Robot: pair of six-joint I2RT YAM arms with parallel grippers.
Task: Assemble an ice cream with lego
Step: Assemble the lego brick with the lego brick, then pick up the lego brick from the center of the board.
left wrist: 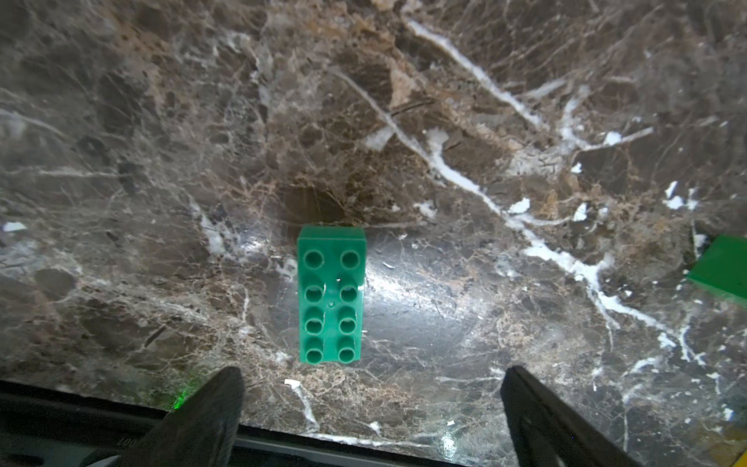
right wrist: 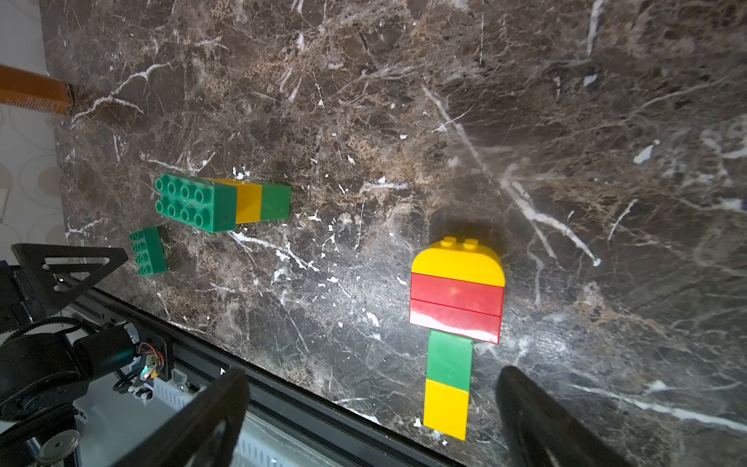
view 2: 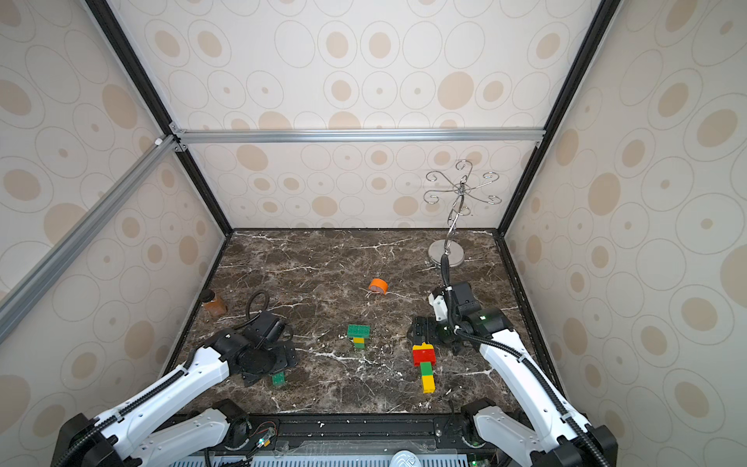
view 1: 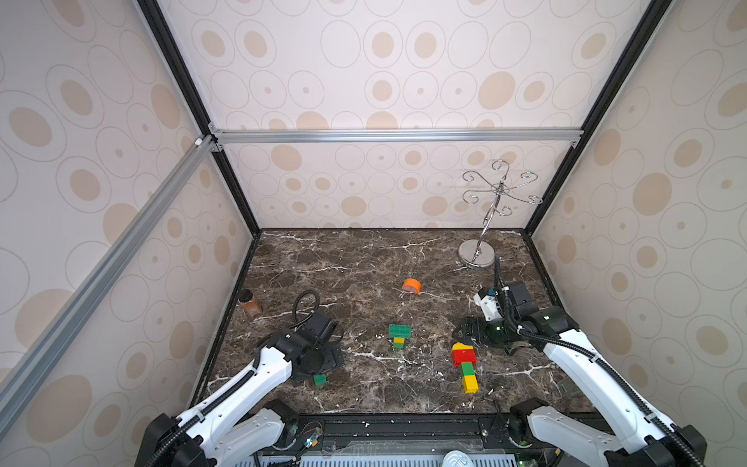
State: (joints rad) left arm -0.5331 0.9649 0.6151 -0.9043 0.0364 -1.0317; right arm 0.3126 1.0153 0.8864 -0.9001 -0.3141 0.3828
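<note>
While both arms hang low over the marbled desk (view 1: 364, 258), the lego sits in three separate lots. The left hand (left wrist: 370, 374), fingers wide apart and gripping nothing, hovers over a green oblong brick (left wrist: 331, 295) that lies studs up near the desk's front edge; in both top views the brick shows just at the hand's near side. Near the middle stands a short tower (view 1: 399, 336): a green oblong brick on a yellow square one on a green square one. To its right a long assembly (right wrist: 456, 307) lies flat, made up of a yellow dome, two red bricks, then a narrower green brick and a yellow one, with the dome end pointing toward the back wall. The right hand (right wrist: 372, 372), also spread open and empty, hangs above the dome end. An orange roll of tape (view 1: 412, 286) rests alone farther back. A brown jar (view 1: 250, 303) stands by the left wall and a metal hook stand (view 1: 479, 252) in the far right corner.
</note>
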